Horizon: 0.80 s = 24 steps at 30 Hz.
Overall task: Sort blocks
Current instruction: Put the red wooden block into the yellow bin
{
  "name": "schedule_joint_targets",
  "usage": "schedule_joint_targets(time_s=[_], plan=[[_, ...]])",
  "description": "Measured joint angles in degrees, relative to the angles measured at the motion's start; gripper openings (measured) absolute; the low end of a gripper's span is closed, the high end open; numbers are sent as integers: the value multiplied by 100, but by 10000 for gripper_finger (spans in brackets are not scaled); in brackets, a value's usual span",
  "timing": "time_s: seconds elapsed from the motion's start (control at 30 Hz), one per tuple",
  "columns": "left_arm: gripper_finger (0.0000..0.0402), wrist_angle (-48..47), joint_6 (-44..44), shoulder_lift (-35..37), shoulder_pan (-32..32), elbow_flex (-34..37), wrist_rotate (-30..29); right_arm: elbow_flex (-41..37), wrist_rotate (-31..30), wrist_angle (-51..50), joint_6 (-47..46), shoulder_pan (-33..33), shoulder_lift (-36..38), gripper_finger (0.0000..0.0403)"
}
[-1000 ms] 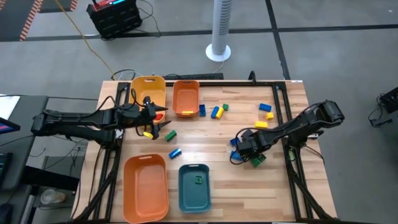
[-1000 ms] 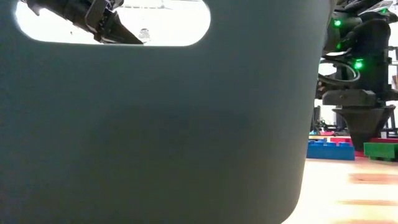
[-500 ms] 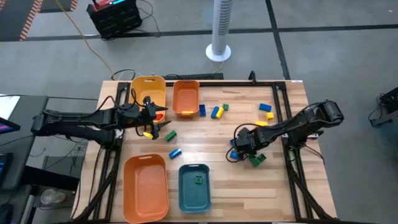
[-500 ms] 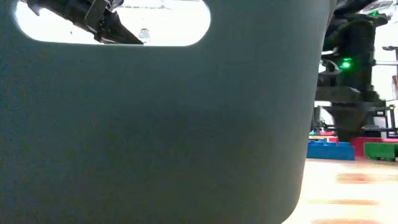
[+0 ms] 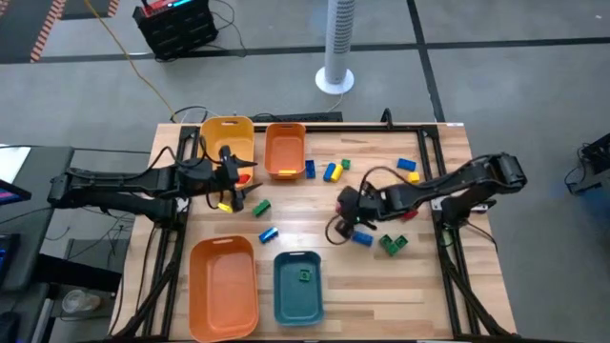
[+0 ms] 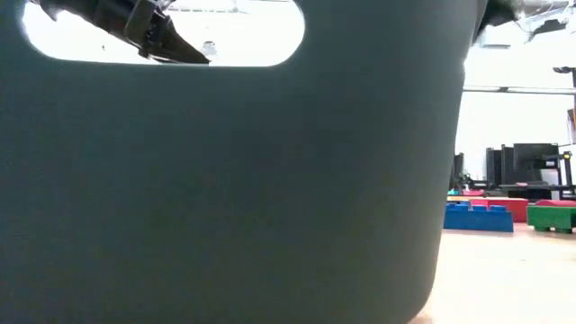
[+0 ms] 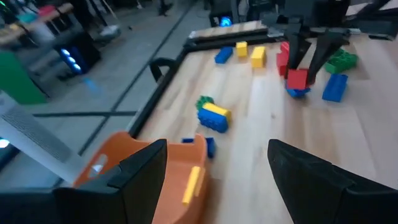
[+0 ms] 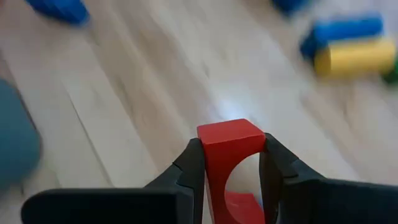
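Observation:
My right gripper (image 5: 345, 217) hangs over the middle of the table, shut on a red block (image 8: 230, 149), which also shows as the red block (image 7: 297, 78). Loose blocks lie around it: a blue block (image 5: 361, 238), a green one (image 5: 394, 244), a blue-and-yellow pair (image 5: 331, 171), and yellow blocks (image 5: 400, 191). My left gripper (image 7: 217, 186) is open and waits near the small orange bin (image 5: 284, 150), holding nothing. A red block (image 5: 243, 177), a yellow block (image 5: 227, 206) and a green block (image 5: 261, 207) lie close to it. My right gripper pinches the red block between its two fingers (image 8: 193, 167), one on each of two opposite side faces (image 8: 208, 155). The fingers come from above, pointing down. The block is lifted clear of the table, over a blue block (image 7: 297, 92).
A yellow bin (image 5: 227, 138) stands at the far left beside the small orange bin. A large orange bin (image 5: 223, 288) and a teal bin (image 5: 297, 300) with a green block (image 5: 304, 276) inside stand at the near edge. The teal bin's wall (image 6: 225, 180) fills most of the low view.
My right gripper has risen from the block cluster near the table's right side and moved toward the table's left, carrying the red block lifted clear. It has left the low view upward. My left arm has kept still.

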<state>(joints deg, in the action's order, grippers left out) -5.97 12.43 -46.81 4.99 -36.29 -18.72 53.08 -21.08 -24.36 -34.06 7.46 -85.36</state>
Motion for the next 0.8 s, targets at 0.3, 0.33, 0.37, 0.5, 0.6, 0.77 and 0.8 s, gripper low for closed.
schedule_joint_targets(time_s=[0.3, 0.33, 0.37, 0.5, 0.6, 0.77, 0.8], plan=[[272, 360, 559, -259, 333, -2, -641, 0, 1225, 2334, 2618, -1725, -24, 97], [272, 402, 559, -305, 426, -2, -664, 0, 1311, 2483, 2853, -1892, -23, 97], [272, 461, 563, -346, 519, -2, -684, 0, 1361, 2577, 3075, -2038, -15, 97], [272, 1017, 780, -492, 921, -2, -685, 71, 1849, 2802, 3785, -2544, -14, 97], [272, 1534, 854, -673, 1305, -4, -469, 118, 2393, 2941, 3992, -2866, -22, 97], [272, 1882, 1009, -1063, 1986, -4, 59, 118, 2971, 3158, 4221, -3290, -22, 97], [272, 2000, 1024, -1156, 2088, -4, 70, 118, 2985, 3187, 4242, -3346, -22, 98]])
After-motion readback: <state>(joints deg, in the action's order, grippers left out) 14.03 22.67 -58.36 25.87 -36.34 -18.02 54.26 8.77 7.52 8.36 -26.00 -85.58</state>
